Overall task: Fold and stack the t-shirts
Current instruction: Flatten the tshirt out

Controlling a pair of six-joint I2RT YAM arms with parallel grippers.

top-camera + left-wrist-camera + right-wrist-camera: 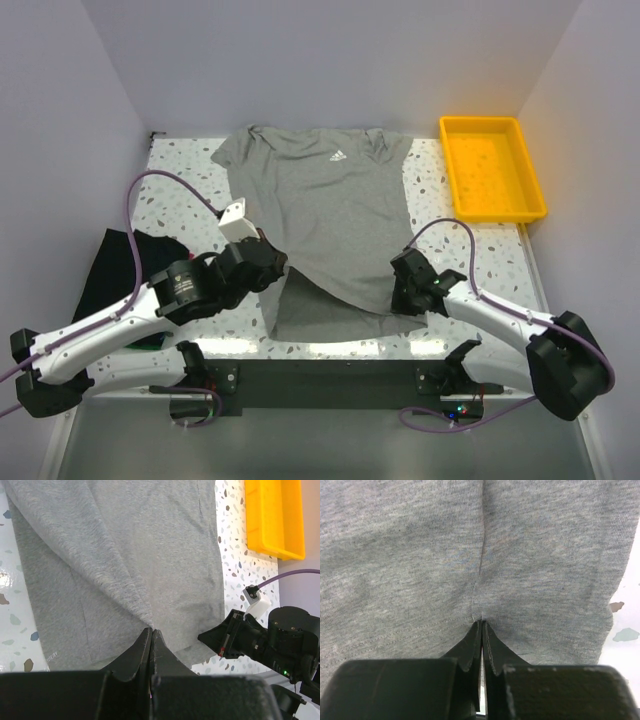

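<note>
While the grey shirt (330,215) lies spread on the worktop (180,175), collar at the far side and hem toward the arms, both grippers hold it at the near end.

Left gripper (151,631): jaws clenched on a pinch of cloth at the lower left. A diagonal ridge rises from the tips across the body.
Right gripper (481,624): jaws clenched on a thin pinch just inside the lower right hem. A fine crease runs away from the tips.

Black shirt (120,265) sits at the left edge, partly under the left arm. Yellow tray (495,214) is at the far right, well apart from the shirt.

Risks, as judged:
- Either pinch looks shallow. It may catch the top layer only, leaving the back layer flat and the fold split.
- The left side is already bunched, so uneven travel of the two arms would set a skewed crease.
- Thin cloth may slip from the tips mid-lift.
- The left arm's sweep could drag the black shirt.

Markings: white three-bar logo (338,156) on the chest, lettering beneath too small to read. Faint pale print (50,655) near the hem, not legible.
</note>
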